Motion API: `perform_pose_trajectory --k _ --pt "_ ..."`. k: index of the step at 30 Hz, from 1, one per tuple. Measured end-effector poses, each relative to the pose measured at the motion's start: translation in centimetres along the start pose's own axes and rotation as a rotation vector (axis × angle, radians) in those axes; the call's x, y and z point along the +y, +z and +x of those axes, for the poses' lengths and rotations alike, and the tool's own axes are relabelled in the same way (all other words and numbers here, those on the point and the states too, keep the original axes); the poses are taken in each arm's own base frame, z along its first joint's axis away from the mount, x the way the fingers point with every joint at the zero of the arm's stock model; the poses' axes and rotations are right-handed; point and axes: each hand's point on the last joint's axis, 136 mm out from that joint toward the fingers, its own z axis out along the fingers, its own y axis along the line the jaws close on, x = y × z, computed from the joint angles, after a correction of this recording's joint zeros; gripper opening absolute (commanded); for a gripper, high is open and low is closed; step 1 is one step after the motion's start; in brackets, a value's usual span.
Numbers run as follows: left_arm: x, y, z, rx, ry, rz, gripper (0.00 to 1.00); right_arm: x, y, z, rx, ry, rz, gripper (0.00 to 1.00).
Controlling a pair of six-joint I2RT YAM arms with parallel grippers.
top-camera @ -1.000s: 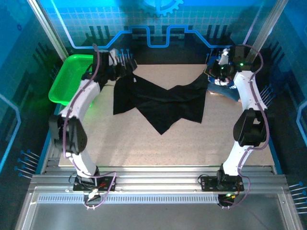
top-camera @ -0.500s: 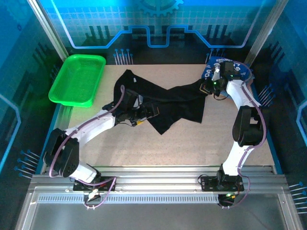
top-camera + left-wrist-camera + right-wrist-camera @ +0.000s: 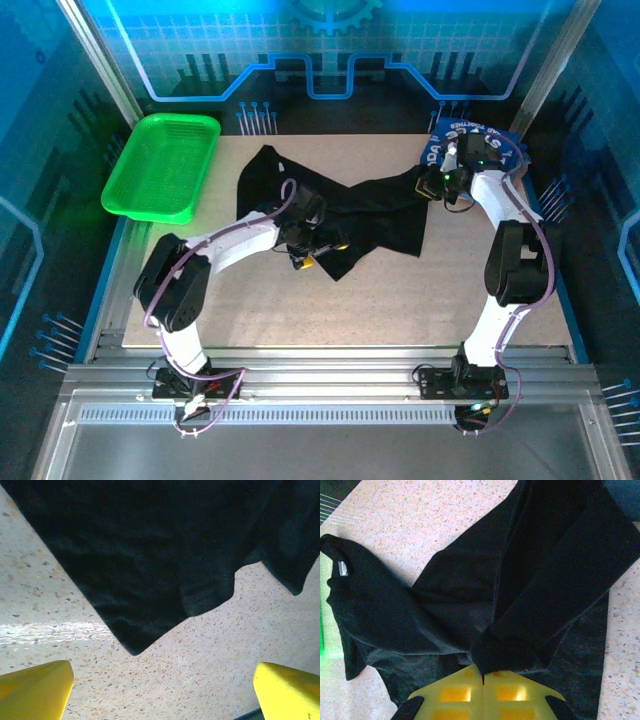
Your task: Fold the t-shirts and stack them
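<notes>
Table [image 3: 400, 300]: speckled beige. Black t-shirt [image 3: 375, 215] crumpled across far centre, one pointed corner toward near edge. Green basket [image 3: 125, 180] far-L corner. Folded blue t-shirts [image 3: 445, 140] far-R corner. R gripper [image 3: 483, 677] clenched on shirt's R edge (fabric bunched at tips). L gripper [image 3: 162, 680] released, hovering just short of pointed corner.

My left arm [image 3: 232, 244] is bent at the elbow and reaches inward. My left gripper [image 3: 164, 680] has its fingers spread wide, with nothing between them. My right arm [image 3: 516, 215] stretches far forward, and my right gripper [image 3: 483, 673] is clamped tight, pinching the black t-shirt [image 3: 440, 605].
</notes>
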Motion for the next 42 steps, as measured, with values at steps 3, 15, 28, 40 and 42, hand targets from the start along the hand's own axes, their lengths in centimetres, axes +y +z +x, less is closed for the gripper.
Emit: perform_pose_trajectory --k 3,15,28,40,42 --pt "-0.4 0.8 0.3 0.015 0.002 -0.012 0.92 0.0 0.0 0.0 0.0 0.0 0.0 0.0" --pt "-0.4 5.4 1.0 0.094 0.027 -0.133 0.83 -0.4 0.4 0.6 0.015 0.007 0.003 0.0" --pt "0.8 7.4 2.0 0.136 0.207 -0.305 0.43 -0.6 0.4 0.9 0.008 0.015 -0.006 0.0" --pt "2.3 6.9 1.7 0.172 0.334 -0.386 0.0 -1.3 -0.8 0.5 -0.027 0.065 -0.031 0.0" --pt "2.6 6.5 1.4 0.167 0.333 -0.385 0.0 -1.1 -1.3 0.4 -0.036 0.07 -0.038 0.0"
